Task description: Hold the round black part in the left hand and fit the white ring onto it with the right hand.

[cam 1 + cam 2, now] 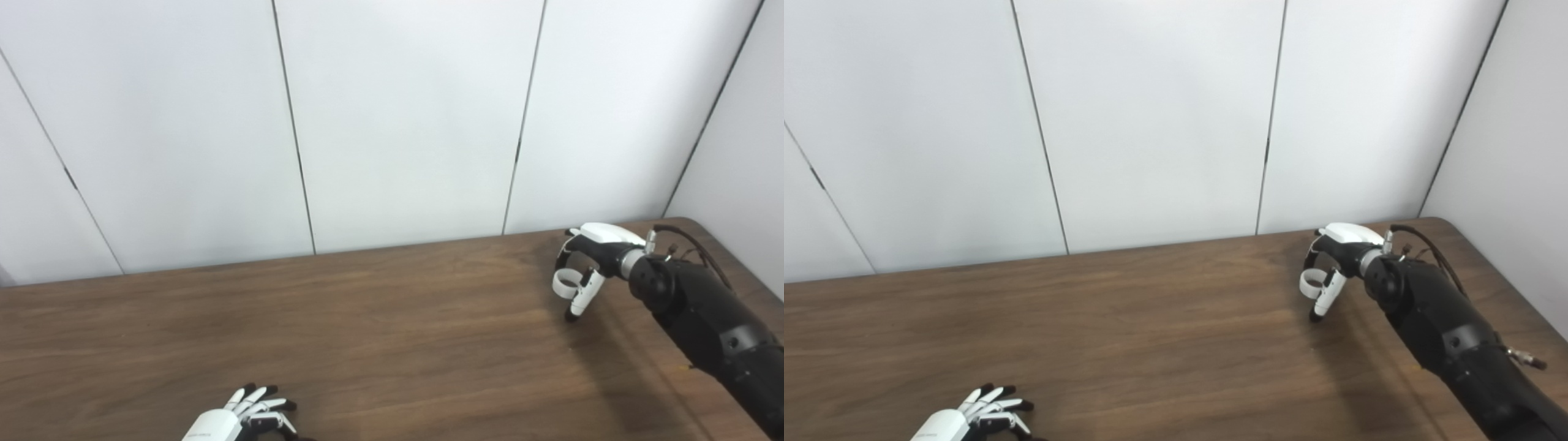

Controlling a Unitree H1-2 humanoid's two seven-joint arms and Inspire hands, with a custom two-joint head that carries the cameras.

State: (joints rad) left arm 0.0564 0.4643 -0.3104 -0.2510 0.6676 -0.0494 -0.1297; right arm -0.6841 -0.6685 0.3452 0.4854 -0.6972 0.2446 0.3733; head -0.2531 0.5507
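Left eye view is showing the right hand around the ring on the table. Left hand, fingers curled, is sitting well apart at the bottom edge; whether it is holding the black part, I cannot tell. With so light a pinch, the ring is risking slipping on the way across.

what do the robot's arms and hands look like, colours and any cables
Both hands have a glossy white back shell and white fingers with black tips and black joints: the left hand shows only that. The right hand joins a silver wrist collar, then a bulky matte black arm with dark cables looping by the wrist.
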